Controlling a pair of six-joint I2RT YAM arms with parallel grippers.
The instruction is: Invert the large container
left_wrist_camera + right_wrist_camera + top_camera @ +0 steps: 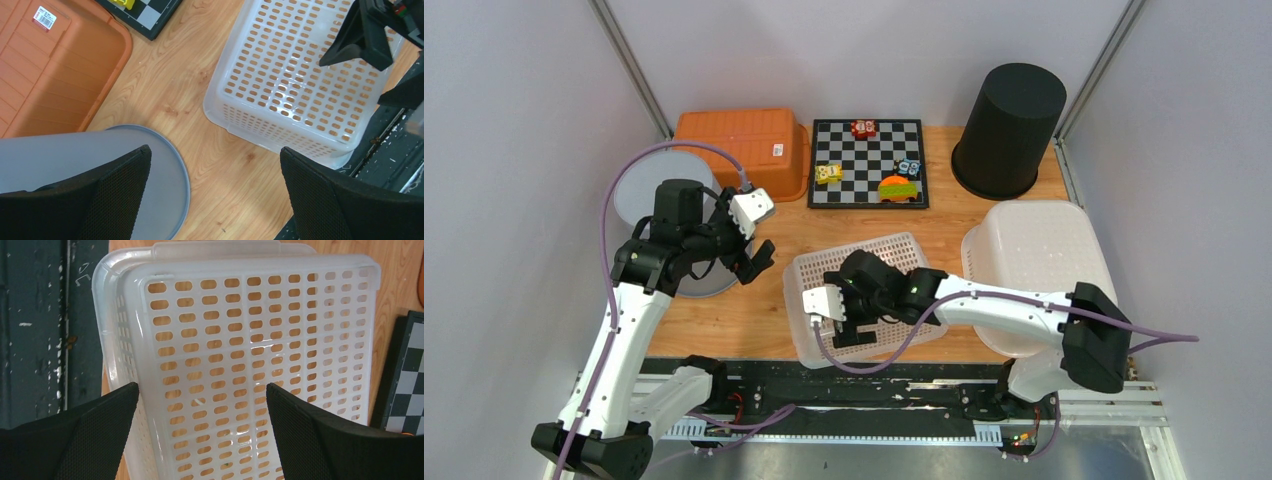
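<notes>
Left gripper (759,262) and right gripper (854,335) both gaped wide, empty; white basket (894,255) looked already inverted. Best to retreat straight up, no nudging.

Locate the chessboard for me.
In the top view, the chessboard lies far back on the table, between the upside-down orange tub on its left and the black bin on its right.

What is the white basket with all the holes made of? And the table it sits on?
The white basket looks like plastic. It is glossy and slightly see-through, with moulded rows of slots and light glinting off it. The table looks like wood, or maybe a wood-look top. It is pale brown with grain lines and small knots, and it looks fairly matte.
</notes>
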